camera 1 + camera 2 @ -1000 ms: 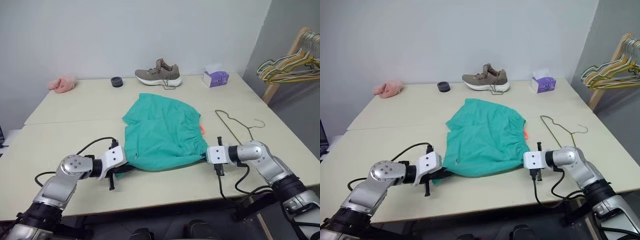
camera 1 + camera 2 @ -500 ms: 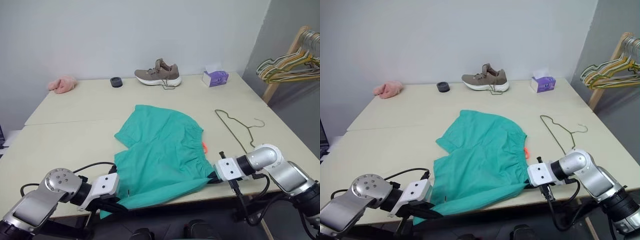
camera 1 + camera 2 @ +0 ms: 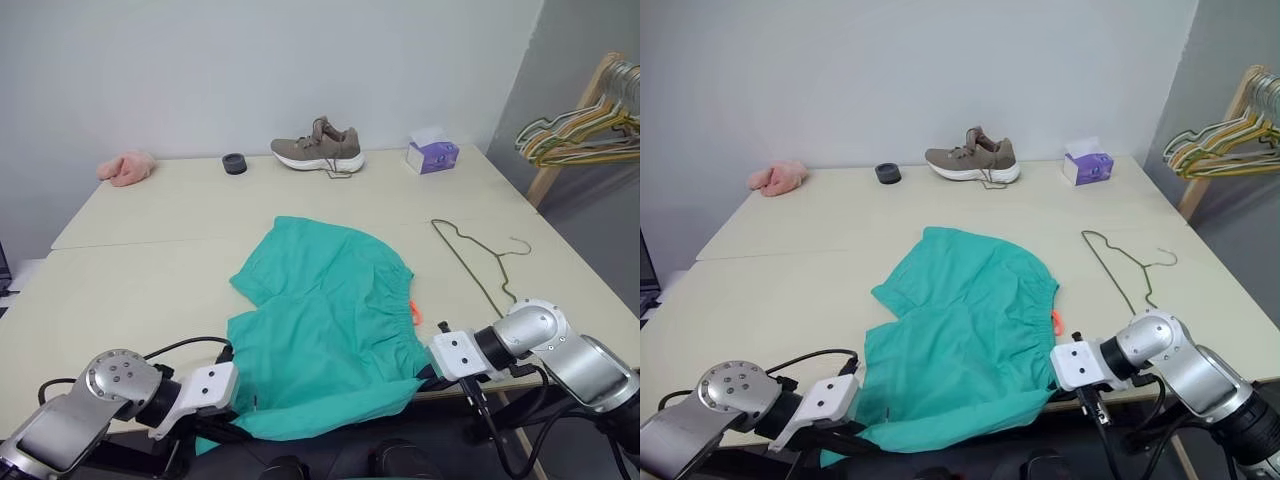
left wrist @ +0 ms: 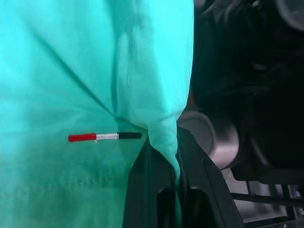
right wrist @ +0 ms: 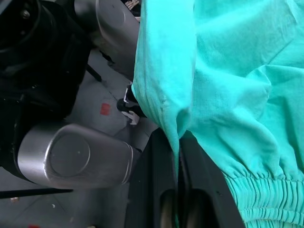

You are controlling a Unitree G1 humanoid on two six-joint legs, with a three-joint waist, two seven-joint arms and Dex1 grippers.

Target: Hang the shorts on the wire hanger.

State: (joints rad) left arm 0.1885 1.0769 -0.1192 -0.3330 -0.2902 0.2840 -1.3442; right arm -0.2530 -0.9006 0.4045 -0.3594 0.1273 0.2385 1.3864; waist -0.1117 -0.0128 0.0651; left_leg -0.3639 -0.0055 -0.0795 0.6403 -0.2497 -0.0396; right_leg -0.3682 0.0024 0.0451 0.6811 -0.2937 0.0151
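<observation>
1. The teal-green fabric shorts (image 3: 325,320) lie on the pale tabletop (image 3: 130,280), their near edge hanging over its front.
2. The left tool (image 4: 164,190) is clamped on one near corner; the right tool (image 5: 175,190) pinches the corner by the gathered waistband.
3. The thin olive wire hanger (image 3: 475,260) lies flat just right of the shorts.

A: Is the light even?
B: Yes, soft and diffuse over the pale table (image 3: 120,290); shadows are faint, with no glare.
A: And up close?
B: The shorts (image 4: 71,71) look bright but soft-focused, and the background behind them falls dark.
</observation>
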